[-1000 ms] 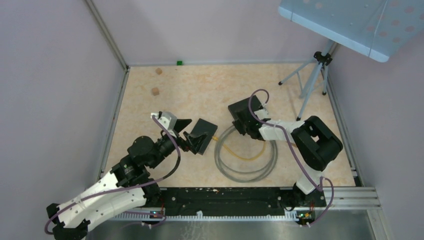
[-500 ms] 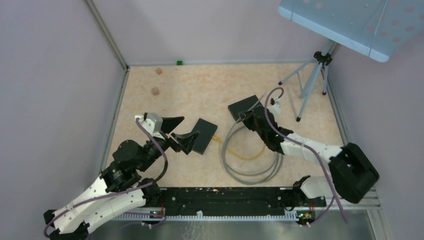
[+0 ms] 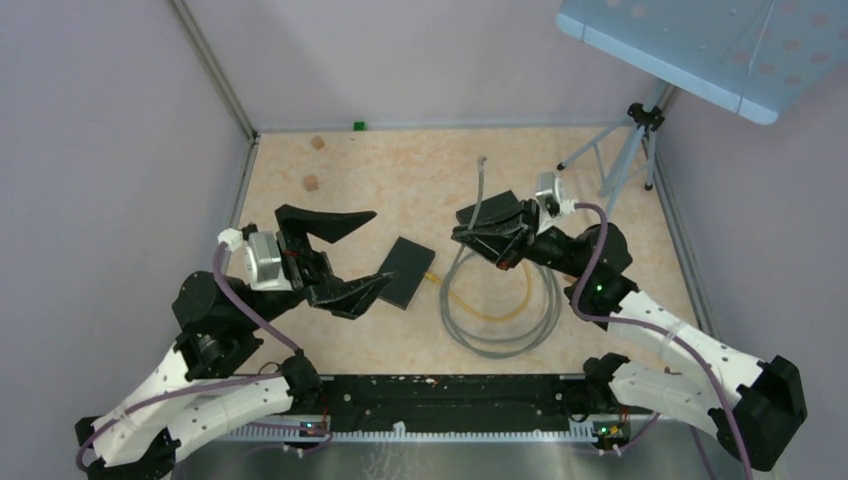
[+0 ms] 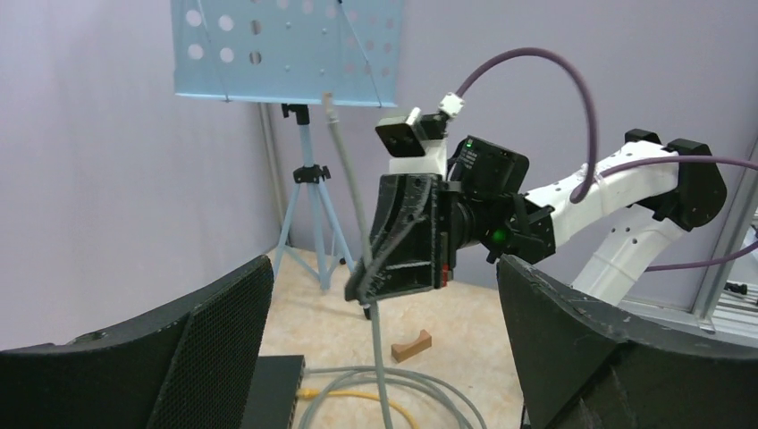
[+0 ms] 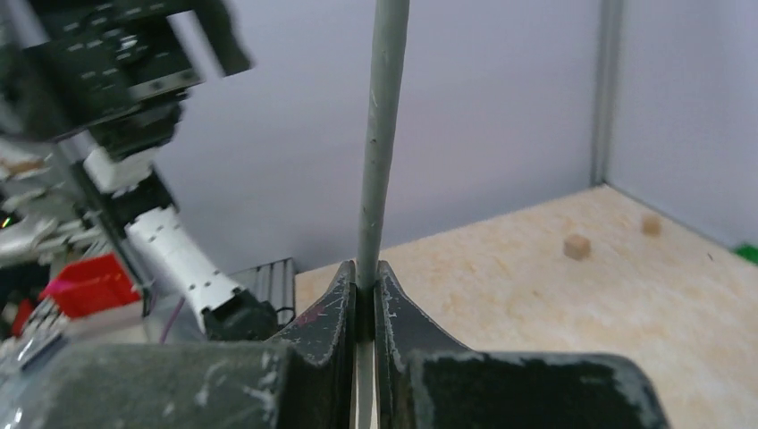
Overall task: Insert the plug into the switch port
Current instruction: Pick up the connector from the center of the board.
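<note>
The right fingers have lifted the grey cable off the counter, clamped on it with the plug end pointing up. The left fingers have risen off the switch, spread wide and empty. The plug likely still has to travel down to the ports.

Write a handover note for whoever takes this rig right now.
Left gripper: jaws open, empty, raised beside the flat black network switch on the table.
Right gripper: jaws shut on the grey round cable, held up with its plug end pointing up, clear of the switch; the rest lies coiled on the table.
Done: cable picked up.
Left: bring the plug to the switch and push it in.
</note>
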Robot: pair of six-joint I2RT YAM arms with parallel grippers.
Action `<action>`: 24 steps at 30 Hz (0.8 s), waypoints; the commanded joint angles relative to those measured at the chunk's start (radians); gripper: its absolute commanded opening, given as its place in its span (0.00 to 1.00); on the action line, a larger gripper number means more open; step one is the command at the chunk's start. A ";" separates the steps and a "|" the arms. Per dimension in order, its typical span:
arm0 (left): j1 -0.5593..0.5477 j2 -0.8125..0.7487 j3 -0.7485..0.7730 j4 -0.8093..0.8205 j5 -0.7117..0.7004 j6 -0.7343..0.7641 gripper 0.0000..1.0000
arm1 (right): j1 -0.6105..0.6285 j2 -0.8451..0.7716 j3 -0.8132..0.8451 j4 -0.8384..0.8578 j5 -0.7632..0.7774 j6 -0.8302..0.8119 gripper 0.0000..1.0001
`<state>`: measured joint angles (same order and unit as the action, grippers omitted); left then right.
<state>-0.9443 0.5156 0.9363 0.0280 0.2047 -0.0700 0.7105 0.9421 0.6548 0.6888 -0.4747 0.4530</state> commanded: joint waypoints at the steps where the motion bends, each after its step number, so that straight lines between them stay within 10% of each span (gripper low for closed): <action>1: -0.001 0.104 0.072 0.075 0.084 0.027 0.99 | 0.037 -0.028 0.122 0.061 -0.346 -0.207 0.00; 12: -0.001 0.275 0.142 0.254 0.236 -0.028 0.98 | 0.230 -0.040 0.249 -0.233 -0.295 -0.604 0.00; 24: -0.001 0.317 0.143 0.409 0.604 -0.115 0.83 | 0.279 -0.018 0.248 -0.297 -0.238 -0.671 0.00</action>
<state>-0.9443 0.8478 1.0588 0.3252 0.6758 -0.1417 0.9733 0.9211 0.8589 0.3878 -0.7235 -0.1566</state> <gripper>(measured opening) 0.836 0.031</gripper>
